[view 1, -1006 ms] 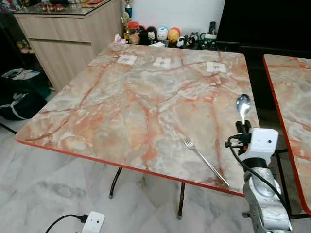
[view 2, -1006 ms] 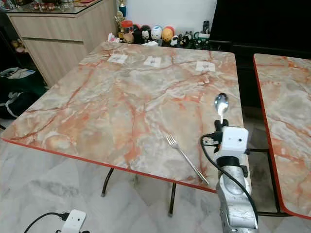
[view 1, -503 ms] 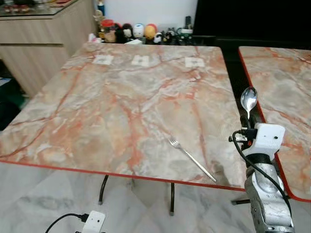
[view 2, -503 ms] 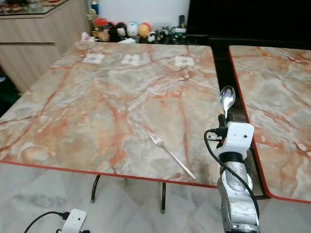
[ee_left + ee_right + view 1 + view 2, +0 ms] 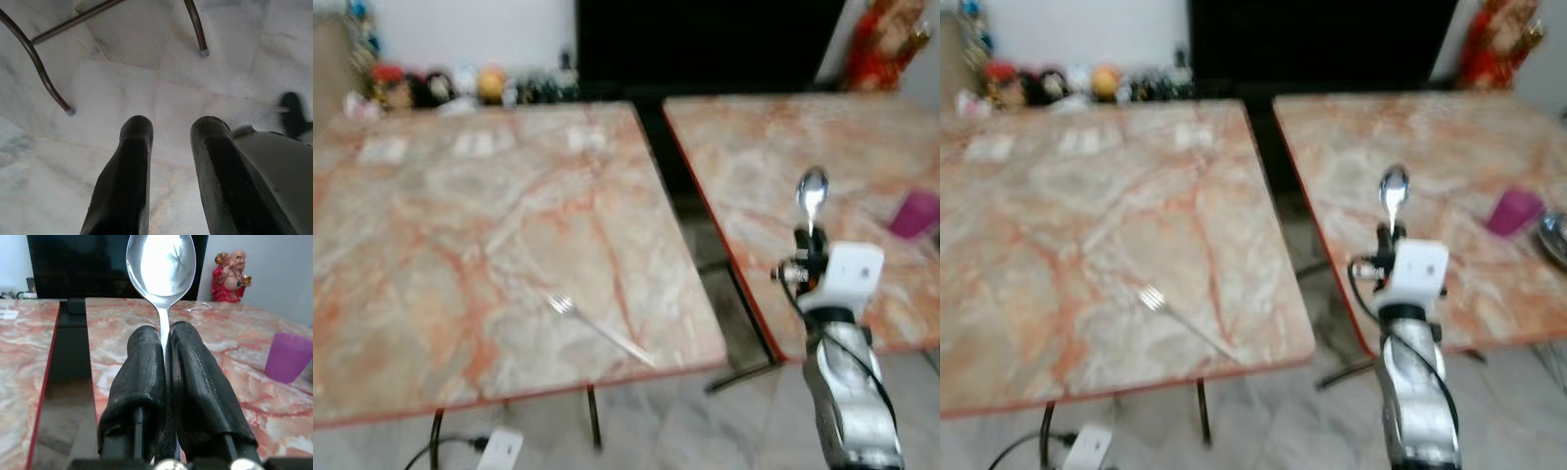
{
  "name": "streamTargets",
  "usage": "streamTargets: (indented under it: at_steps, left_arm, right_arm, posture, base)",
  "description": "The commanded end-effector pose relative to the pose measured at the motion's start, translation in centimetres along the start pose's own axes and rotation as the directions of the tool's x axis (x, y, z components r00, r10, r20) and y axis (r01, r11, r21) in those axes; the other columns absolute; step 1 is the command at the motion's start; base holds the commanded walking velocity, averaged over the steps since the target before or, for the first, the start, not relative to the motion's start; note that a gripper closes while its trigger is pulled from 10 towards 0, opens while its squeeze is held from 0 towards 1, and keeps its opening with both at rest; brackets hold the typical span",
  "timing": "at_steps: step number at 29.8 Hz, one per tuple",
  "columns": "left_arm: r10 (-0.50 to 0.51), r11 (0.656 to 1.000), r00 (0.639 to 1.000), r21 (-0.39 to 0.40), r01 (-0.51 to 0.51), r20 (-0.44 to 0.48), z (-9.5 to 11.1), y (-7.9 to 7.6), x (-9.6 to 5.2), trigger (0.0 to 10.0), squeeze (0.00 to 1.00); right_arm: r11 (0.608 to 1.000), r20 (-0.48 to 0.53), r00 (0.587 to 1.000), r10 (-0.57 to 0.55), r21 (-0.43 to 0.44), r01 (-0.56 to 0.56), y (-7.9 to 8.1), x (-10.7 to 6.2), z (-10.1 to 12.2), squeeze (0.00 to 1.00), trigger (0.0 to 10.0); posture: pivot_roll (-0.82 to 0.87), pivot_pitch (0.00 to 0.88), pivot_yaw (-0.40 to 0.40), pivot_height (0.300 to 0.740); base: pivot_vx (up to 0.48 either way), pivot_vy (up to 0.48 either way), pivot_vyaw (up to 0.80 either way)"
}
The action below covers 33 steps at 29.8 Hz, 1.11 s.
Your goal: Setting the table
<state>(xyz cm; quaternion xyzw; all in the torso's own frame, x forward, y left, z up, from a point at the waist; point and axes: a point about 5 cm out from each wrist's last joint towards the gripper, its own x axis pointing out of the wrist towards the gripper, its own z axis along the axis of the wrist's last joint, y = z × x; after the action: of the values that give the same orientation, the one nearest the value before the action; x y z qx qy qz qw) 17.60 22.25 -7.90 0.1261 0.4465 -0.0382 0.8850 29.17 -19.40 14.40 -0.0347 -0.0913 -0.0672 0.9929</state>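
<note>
I see two marble-patterned worktops [image 5: 460, 235], [image 5: 822, 166] with red edges, a dark gap between them. Floor [image 5: 146, 88] is pale marble tile; thin metal legs [image 5: 44, 78] stand on it. Far side: white wall [image 5: 460, 29], large black panel [image 5: 705, 44], row of blurred figurines [image 5: 440, 86].

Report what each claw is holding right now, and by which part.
The right claw is shut on the spoon, gripping its handle just below the bowl, which points upward. The left claw hangs open over the floor, holding nothing.
</note>
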Motion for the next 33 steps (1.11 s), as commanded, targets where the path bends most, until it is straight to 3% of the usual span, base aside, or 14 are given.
streamTargets:
  at_steps: [1, 10, 15, 19, 33]
  left_arm:
    - [-0.015, 1.0, 0.999, 0.006, 0.016, -0.032, -0.88, -0.42, -0.15, 10.0, 0.0]
    - [-0.013, 1.0, 0.999, 0.018, 0.014, -0.047, -1.12, -0.28, -0.2, 10.0, 0.0]
    - [-0.012, 1.0, 0.999, 0.017, 0.013, -0.043, -1.01, -0.18, -0.18, 10.0, 0.0]
    - [-0.014, 1.0, 0.999, 0.019, 0.015, -0.038, -0.87, -0.22, -0.15, 10.0, 0.0]
    - [-0.018, 1.0, 0.999, 0.022, 0.019, -0.037, -0.88, -0.24, -0.16, 10.0, 0.0]
  right_arm:
    - [1.0, 0.011, 1.0, 0.001, -0.003, -0.001, 0.01, 0.08, 0.22, 0.0, 10.0]
    - [1.0, 0.025, 1.0, 0.015, -0.008, -0.015, 0.3, 0.14, 0.42, 0.0, 10.0]
    - [0.998, 0.047, 0.999, 0.019, -0.058, -0.016, 0.31, 0.18, 0.7, 0.0, 10.0]
    - [0.999, 0.049, 0.999, 0.016, -0.04, -0.014, 0.34, 0.16, 0.72, 0.0, 10.0]
    - [1.0, 0.044, 0.999, 0.0, -0.029, 0.001, 0.08, 0.15, 0.66, 0.0, 10.0]
  posture:
    - [0.01, 0.0, 0.004, 0.74]
    - [0.01, 0.0, 0.01, 0.74]
    - [0.01, 0.0, 0.014, 0.74]
    - [0.01, 0.0, 0.014, 0.74]
    - [0.0, 0.002, 0.018, 0.74]
  base:
    - [0.0, 0.0, 0.0]
    - [0.0, -0.399, 0.0]
    - [0.0, -0.458, 0.16]
    - [0.0, -0.455, 0.8]
    - [0.0, -0.448, 0.0]
